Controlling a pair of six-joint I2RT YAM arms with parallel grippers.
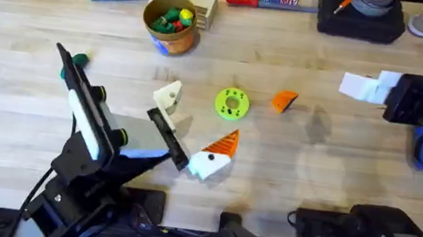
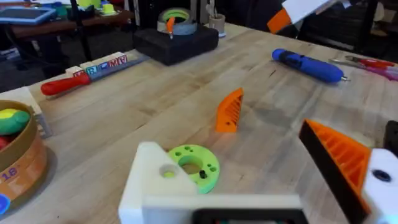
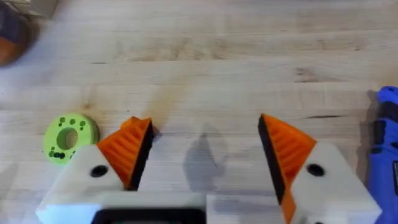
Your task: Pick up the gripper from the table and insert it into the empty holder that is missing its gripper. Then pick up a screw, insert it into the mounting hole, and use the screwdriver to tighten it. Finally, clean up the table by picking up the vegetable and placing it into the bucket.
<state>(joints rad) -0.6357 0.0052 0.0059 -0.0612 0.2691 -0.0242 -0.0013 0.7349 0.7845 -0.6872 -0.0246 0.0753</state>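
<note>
The step in hand looks like the first pickup: the loose orange gripper (image 1: 284, 101) lies free on the table (image 1: 333, 182), just beside the lime green disc (image 1: 232, 103) on the side away from the left arm. The right gripper (image 3: 202, 152) hangs above the wood with its jaws spread wide and nothing between them. The left gripper (image 1: 194, 128), on the disc's near side, is also spread and empty; one jaw is the bare white holder (image 1: 169, 95), the other is orange-tipped. In the left wrist view the wedge stands on edge, long axis roughly upright, ribbed face sideways. A good grasp would probably close across its flat faces, low and square, so the wedge doesn't twist.
</note>
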